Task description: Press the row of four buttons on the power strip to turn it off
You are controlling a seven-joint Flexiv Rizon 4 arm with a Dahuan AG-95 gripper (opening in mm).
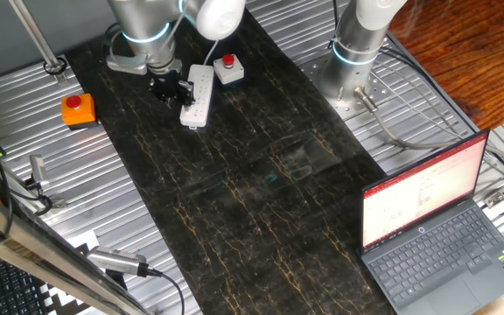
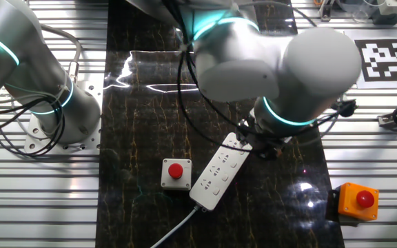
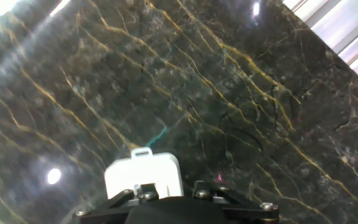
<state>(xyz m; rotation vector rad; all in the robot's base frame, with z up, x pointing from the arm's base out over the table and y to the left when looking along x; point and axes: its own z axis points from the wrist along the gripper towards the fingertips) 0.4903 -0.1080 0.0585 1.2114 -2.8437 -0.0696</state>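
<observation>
The white power strip point(image 1: 197, 98) lies on the dark marble mat, its cord running off toward the mat's edge. In the other fixed view the power strip point(image 2: 218, 171) lies slanted. My gripper point(image 2: 255, 143) hangs over its end away from the cord. In one fixed view the gripper point(image 1: 171, 88) is right beside the strip's left edge. The hand view shows one rounded end of the strip point(image 3: 143, 175) just ahead of the black hand body point(image 3: 179, 210). The fingertips are hidden, so their state does not show. The four buttons show as small squares beside the sockets.
A small white box with a red round button point(image 2: 176, 172) sits close beside the strip. An orange box with a red button point(image 2: 356, 200) rests on the ribbed metal table. A second arm's base point(image 1: 355, 54) and an open laptop point(image 1: 433, 229) stand to one side.
</observation>
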